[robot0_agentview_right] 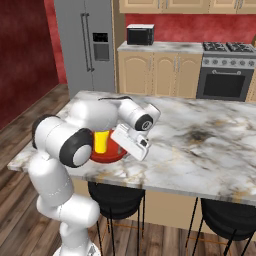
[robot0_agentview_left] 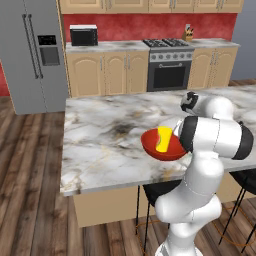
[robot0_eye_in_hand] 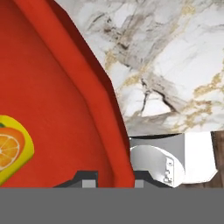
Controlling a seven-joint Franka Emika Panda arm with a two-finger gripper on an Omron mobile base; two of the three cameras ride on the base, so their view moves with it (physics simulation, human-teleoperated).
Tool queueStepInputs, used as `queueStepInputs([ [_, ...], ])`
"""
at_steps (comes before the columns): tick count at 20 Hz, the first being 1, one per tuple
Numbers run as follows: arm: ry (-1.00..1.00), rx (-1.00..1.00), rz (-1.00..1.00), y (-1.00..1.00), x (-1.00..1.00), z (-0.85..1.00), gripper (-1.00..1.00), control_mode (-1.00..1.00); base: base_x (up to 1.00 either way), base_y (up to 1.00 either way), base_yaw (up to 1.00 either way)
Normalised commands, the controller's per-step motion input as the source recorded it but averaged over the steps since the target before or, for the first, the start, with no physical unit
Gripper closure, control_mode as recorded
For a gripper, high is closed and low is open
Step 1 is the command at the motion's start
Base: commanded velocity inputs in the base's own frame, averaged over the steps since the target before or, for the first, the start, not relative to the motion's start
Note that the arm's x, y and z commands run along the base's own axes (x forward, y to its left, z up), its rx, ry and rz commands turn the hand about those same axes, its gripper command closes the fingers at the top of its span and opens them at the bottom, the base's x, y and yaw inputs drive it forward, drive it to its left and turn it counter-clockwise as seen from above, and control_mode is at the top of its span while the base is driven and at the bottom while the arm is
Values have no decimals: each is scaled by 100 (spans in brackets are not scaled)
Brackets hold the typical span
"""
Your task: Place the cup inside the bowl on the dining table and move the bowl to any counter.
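A glossy red bowl (robot0_agentview_left: 161, 146) sits tilted at the near edge of the marble dining worktop (robot0_agentview_left: 105, 140), with the yellow cup (robot0_agentview_left: 163, 139) inside it, leaning, an orange-slice print on the cup seen in the hand view at 8 o'clock. The white arm folds low over the worktop's near edge, its elbow bulking at 4 o'clock of the bowl in the left base view. The end effector (robot0_eye_in_hand: 114, 178) is nearly closed, one dark fingertip (robot0_eye_in_hand: 87, 178) inside and one outside the bowl's rim, gripping it.
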Motion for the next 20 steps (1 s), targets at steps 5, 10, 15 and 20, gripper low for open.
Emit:
queueStepInputs([
  [5, 0, 0, 0, 0, -40, 29, 100, -100, 0, 0, 0],
  [10, 0, 0, 0, 0, -44, 30, 100, -100, 0, 0, 0],
  [15, 0, 0, 0, 0, -43, 29, 100, -100, 0, 0, 0],
  [20, 0, 0, 0, 0, -40, 26, 100, -100, 0, 0, 0],
])
